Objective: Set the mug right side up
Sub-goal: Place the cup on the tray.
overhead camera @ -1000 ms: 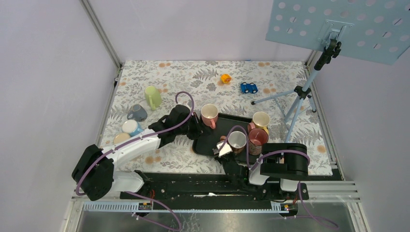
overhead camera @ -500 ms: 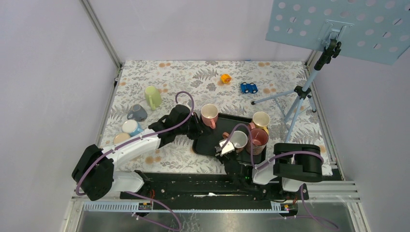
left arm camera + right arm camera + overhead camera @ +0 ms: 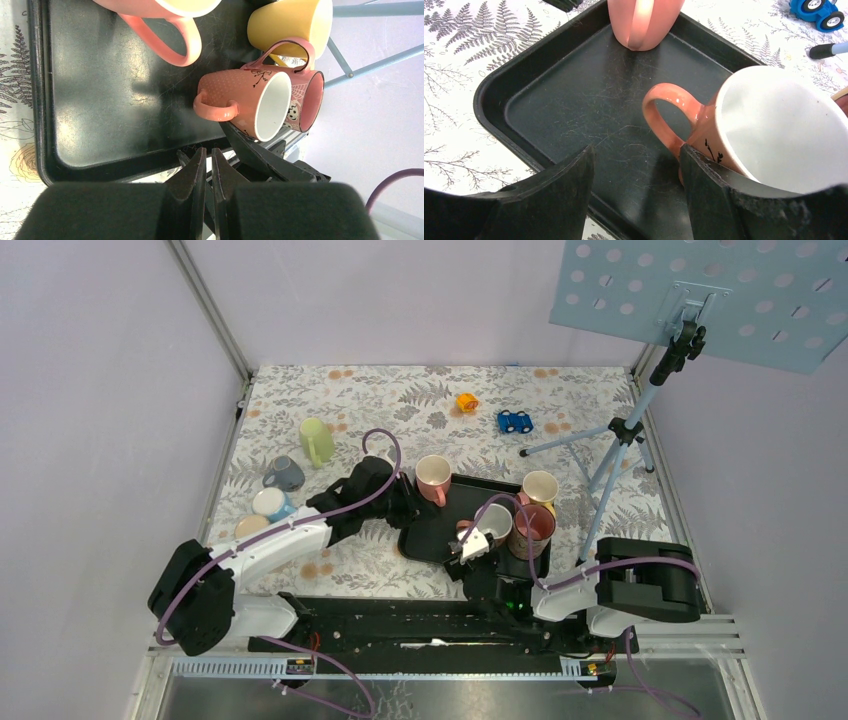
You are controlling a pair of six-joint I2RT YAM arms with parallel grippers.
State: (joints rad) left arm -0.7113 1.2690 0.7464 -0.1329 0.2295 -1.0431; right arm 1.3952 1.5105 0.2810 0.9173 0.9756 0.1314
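1. The right gripper (image 3: 636,150) has its fingers spread and grips nothing. The salmon mug (image 3: 774,125) stands mouth-up at their 2 o'clock.
2. The left gripper (image 3: 206,152) has its fingers nearly together and empty, at the 9 o'clock edge of the black tray (image 3: 430,535).
3. The tray lies on a fern-print tablecloth (image 3: 400,410).
4. Pale lilac walls (image 3: 400,300) enclose the table, and a perforated blue panel (image 3: 720,290) hangs at 2 o'clock.

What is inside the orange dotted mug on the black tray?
The orange dotted mug shows only a plain white inside, with no contents visible. The right end effector covers its near edge, so that part cannot be seen.
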